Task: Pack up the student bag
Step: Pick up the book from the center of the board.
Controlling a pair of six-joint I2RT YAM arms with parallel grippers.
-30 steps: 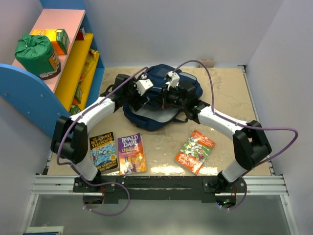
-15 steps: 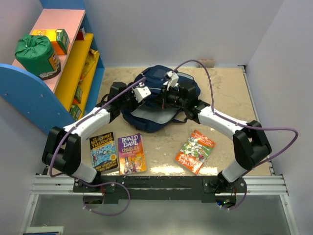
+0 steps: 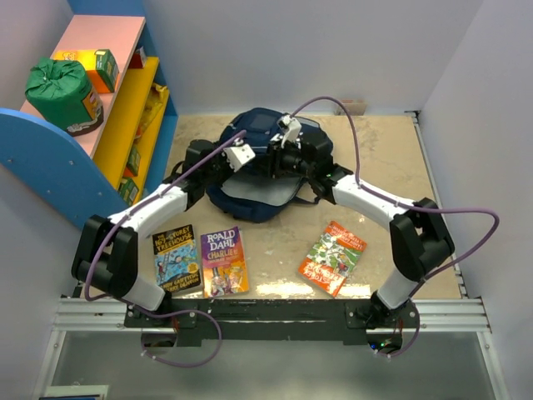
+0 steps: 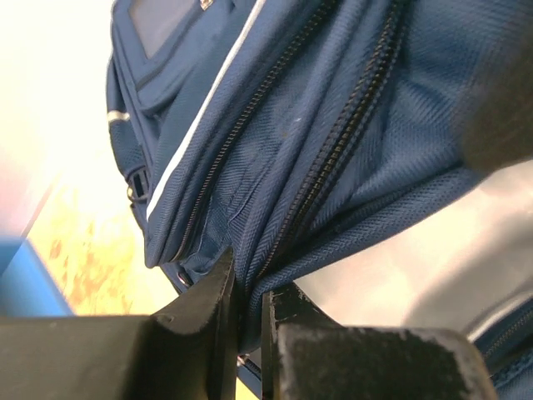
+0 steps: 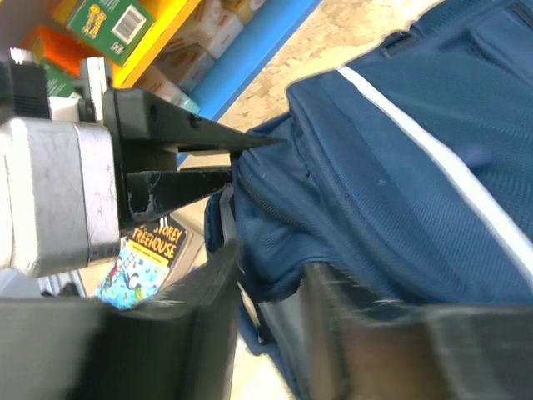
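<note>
The student bag (image 3: 250, 198), navy blue with a pale stripe, lies at the middle back of the table. My left gripper (image 3: 248, 167) reaches it from the left. In the left wrist view this gripper (image 4: 248, 287) is shut on a fold of the student bag (image 4: 333, 125) beside a zipper. My right gripper (image 3: 272, 162) is over the bag just to the right. In the right wrist view its jaws (image 5: 271, 275) stand apart, with the edge of the student bag (image 5: 400, 167) hanging between them. The left gripper (image 5: 250, 158) shows there too, pinching the same edge.
Three books lie on the table in front of the bag: one at the left (image 3: 176, 257), one beside it (image 3: 223, 261), one at the right (image 3: 333, 257). A blue, yellow and pink shelf (image 3: 125, 108) stands at the left, with a green sack (image 3: 60, 90) on top.
My left gripper has shut on the bag's edge. My right gripper has opened off the fabric it was holding and moved slightly back.
</note>
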